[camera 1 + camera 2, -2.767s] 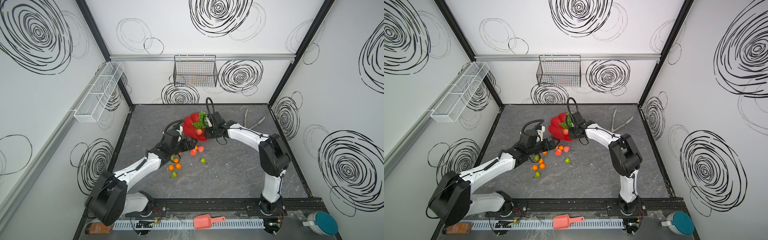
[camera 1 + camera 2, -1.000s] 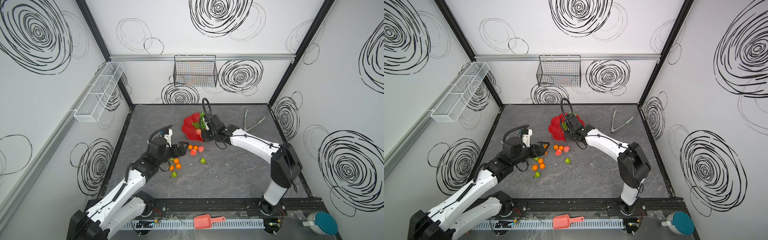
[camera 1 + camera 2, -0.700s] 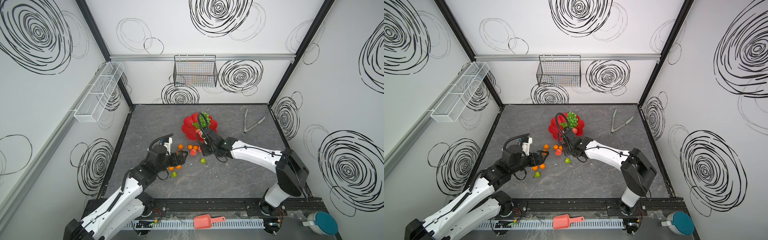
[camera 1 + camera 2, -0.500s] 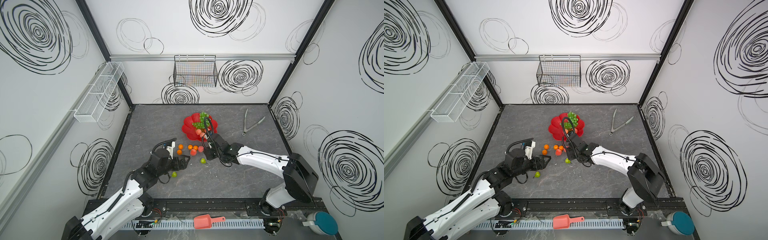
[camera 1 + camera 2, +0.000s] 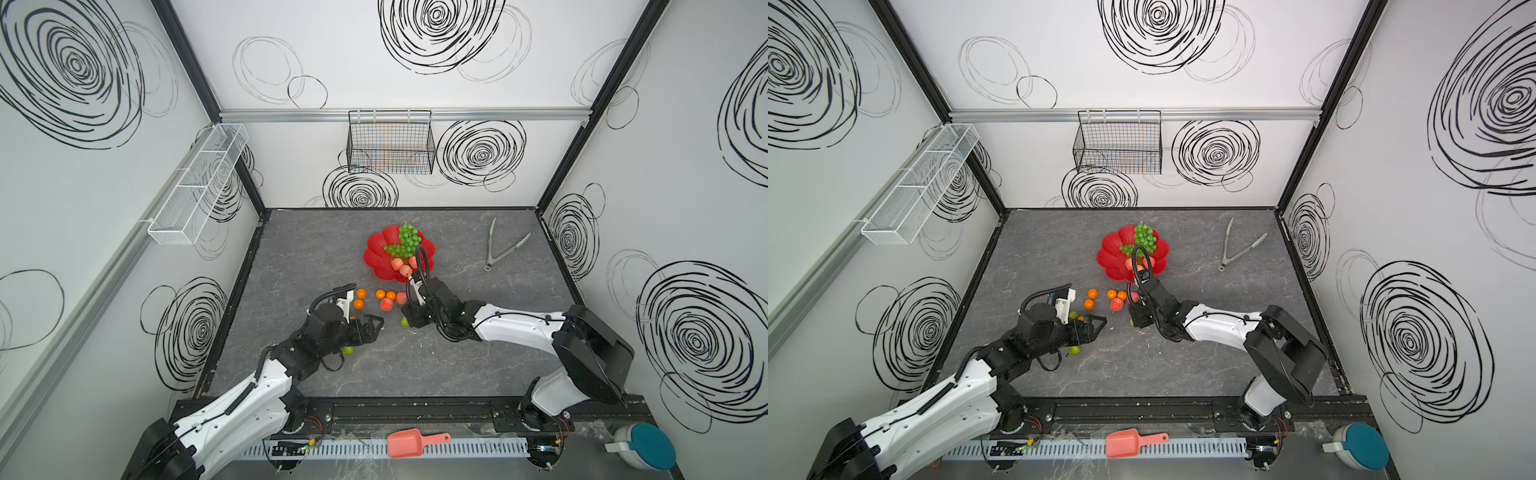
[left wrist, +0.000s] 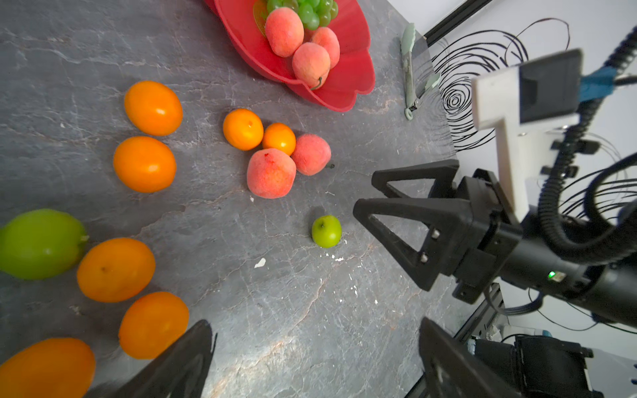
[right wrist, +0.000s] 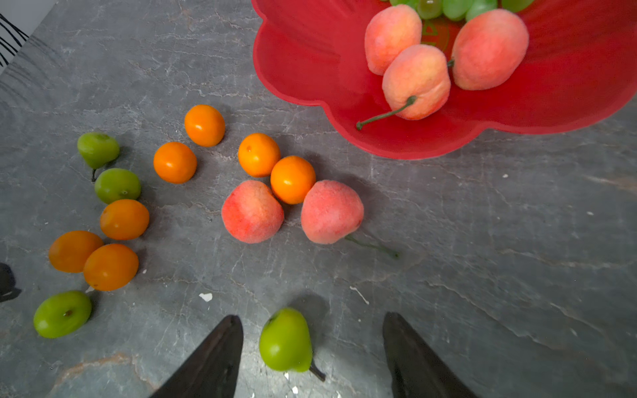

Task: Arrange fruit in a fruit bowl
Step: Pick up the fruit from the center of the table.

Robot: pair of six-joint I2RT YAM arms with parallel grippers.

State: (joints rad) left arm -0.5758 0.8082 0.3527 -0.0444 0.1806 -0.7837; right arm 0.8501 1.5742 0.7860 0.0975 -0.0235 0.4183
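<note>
Straddling: right gripper [image 7: 312,315], jaws spread, small glossy green plastic pear [image 7: 285,341] between them, untouched.
Grip: centre first, close gently; it may roll.

1. We find both top views bright and evenly lit, with soft, short shadows on the tabletop [image 5: 415,374].
2. We see wide-angle stretching toward the picture borders.
3. In the right wrist view, tangerines [image 7: 204,125] carry small glare spots, and the close right end effector [image 7: 312,315] looks blurred.
</note>
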